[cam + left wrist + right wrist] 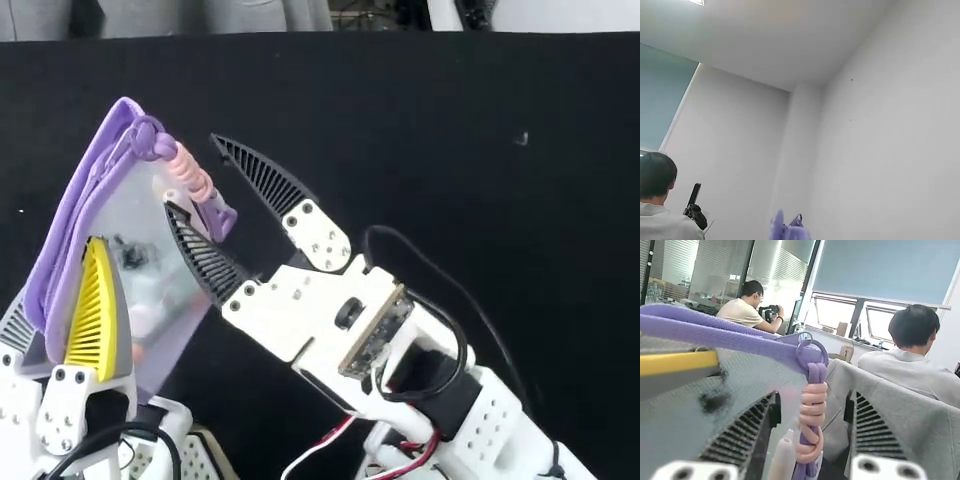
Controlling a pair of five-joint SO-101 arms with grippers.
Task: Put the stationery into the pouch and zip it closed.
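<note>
From above, the left gripper (pixel 85 300) reaches up from below the pouch (pixel 150 260) and clamps it, with the yellow finger (pixel 92 300) flat on its clear wall. The pouch stands raised off the black table (pixel 480 150), and dark and pale stationery (pixel 135 275) shows through it. The right gripper (pixel 192 174) comes in slanting from the pouch's other side, jaws spread, one black finger on the wall and the other clear of it. The left wrist view catches just the pouch's purple tip (pixel 785 227) against a pale wall. The right wrist view shows the knotted zip pull (pixel 812 405) hanging from the pouch's purple rim (pixel 715 332) between the spread fingers (pixel 752 435).
</note>
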